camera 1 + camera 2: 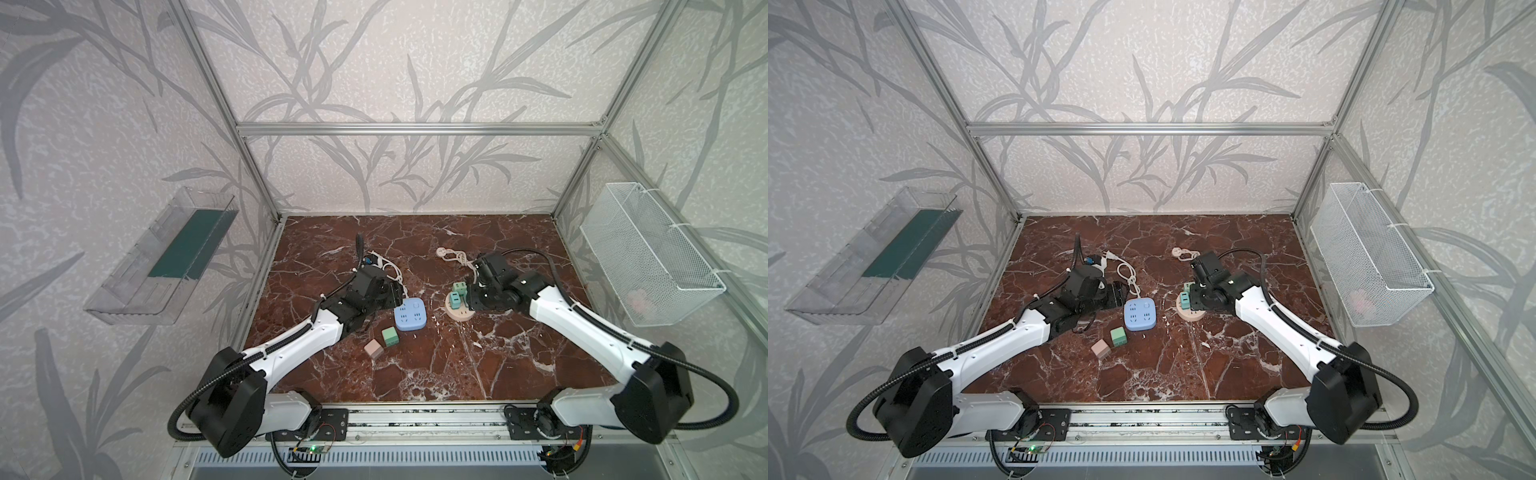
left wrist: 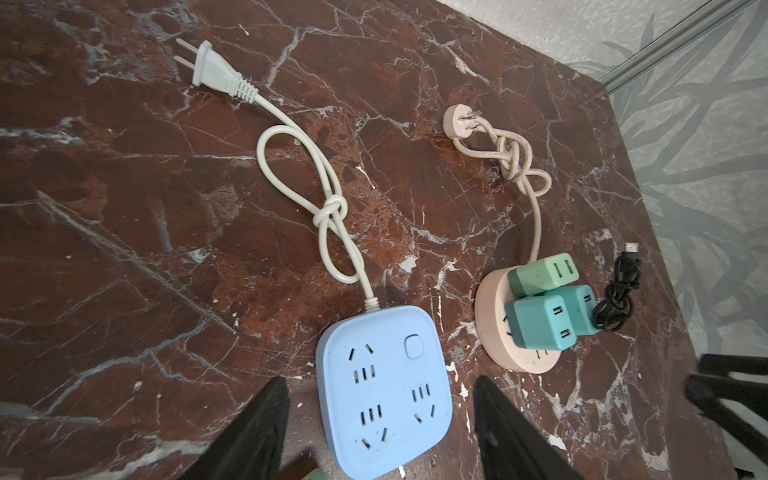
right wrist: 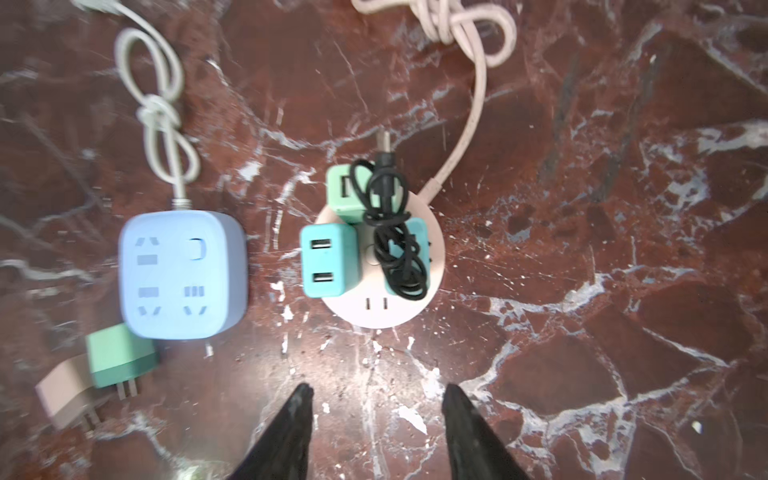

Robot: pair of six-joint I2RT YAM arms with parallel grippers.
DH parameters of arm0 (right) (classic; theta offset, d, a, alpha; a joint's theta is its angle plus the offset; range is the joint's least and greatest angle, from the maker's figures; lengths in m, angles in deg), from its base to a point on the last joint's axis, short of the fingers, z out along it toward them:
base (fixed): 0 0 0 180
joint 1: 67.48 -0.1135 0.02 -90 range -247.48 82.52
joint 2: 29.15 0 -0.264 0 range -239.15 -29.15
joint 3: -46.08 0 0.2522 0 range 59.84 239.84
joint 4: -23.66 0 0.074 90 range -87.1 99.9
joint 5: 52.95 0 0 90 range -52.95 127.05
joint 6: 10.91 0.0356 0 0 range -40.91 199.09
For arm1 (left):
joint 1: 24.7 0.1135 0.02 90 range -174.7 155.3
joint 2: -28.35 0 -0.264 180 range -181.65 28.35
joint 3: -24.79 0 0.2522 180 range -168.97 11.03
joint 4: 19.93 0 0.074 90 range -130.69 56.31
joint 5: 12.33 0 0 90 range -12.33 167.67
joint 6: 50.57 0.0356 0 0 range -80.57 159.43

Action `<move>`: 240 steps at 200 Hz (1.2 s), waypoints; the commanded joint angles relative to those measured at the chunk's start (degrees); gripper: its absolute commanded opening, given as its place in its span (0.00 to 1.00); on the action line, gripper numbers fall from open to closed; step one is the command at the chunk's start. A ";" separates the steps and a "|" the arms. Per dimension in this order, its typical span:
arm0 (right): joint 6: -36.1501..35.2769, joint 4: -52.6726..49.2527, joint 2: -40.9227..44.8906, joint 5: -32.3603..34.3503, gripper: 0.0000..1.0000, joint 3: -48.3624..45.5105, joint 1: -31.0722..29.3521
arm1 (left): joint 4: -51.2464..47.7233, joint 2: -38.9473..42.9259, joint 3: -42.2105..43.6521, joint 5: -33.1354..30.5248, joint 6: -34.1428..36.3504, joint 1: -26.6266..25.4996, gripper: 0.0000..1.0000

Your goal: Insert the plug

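Plug: we find the loose green plug (image 3: 120,357) lying on the desk (image 3: 582,291) just beside the blue strip (image 3: 183,274), with a pink plug (image 3: 66,395) next out.
Left jaws: spread, flanking the blue strip, touching nothing.
Right jaws: spread, empty, apart from the blue strip.
Risk: we judge that an unbraced blue strip could slide under the push, or tilted prongs could miss the slots.
Hidden: the left wrist view cuts the plugs almost wholly off, and the right wrist view blurs the slots.

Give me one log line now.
left gripper open, empty, by blue square power strip | right gripper open, empty, by pink round power strip | three teal-green charger cubes plugged in | loose: green charger cube, pink charger cube
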 commanded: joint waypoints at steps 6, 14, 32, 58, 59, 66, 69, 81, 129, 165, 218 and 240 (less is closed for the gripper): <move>1.52 6.55 5.80 -9.61 0.48 -4.47 -0.24 | -6.51 0.44 -1.64 -4.30 -0.04 0.25 0.74; 2.35 7.47 6.41 -10.64 0.48 -4.76 -0.80 | -8.32 0.80 -1.64 -4.55 -0.55 0.28 0.74; 2.88 7.80 5.89 -10.55 0.47 -4.25 -3.22 | -12.77 2.19 -1.26 -4.05 -1.61 0.23 0.73; 3.06 9.44 2.49 -10.80 0.46 -3.67 -6.92 | -17.71 5.57 0.35 -2.56 -3.40 0.23 0.69; 3.06 9.52 2.31 -10.85 0.46 -3.65 -6.97 | -17.87 5.68 0.45 -2.46 -3.42 0.23 0.69; 3.19 10.06 1.19 -11.04 0.45 -3.46 -7.84 | -19.11 6.45 0.91 -2.25 -3.99 0.27 0.68; 3.23 10.25 0.69 -11.19 0.45 -3.38 -8.16 | -19.86 6.59 0.99 -2.12 -4.28 0.25 0.66; 3.41 10.91 -1.08 -11.50 0.45 -3.02 -9.28 | -22.43 7.00 1.41 -1.26 -5.28 0.21 0.60; 3.45 12.70 -5.52 -12.29 0.44 -2.78 -11.23 | -24.75 6.94 3.26 3.12 -6.08 0.07 0.52; 2.71 11.46 -6.60 -11.69 0.44 -2.59 -11.41 | -24.78 5.15 3.60 6.13 -6.77 -0.52 0.55; 4.27 13.42 -7.36 -12.08 0.44 -4.11 -11.65 | -24.48 2.75 4.08 6.28 -8.34 -2.18 0.60; 4.21 13.50 -7.72 -12.21 0.43 -3.80 -11.85 | -24.32 2.20 4.06 6.22 -8.54 -2.66 0.61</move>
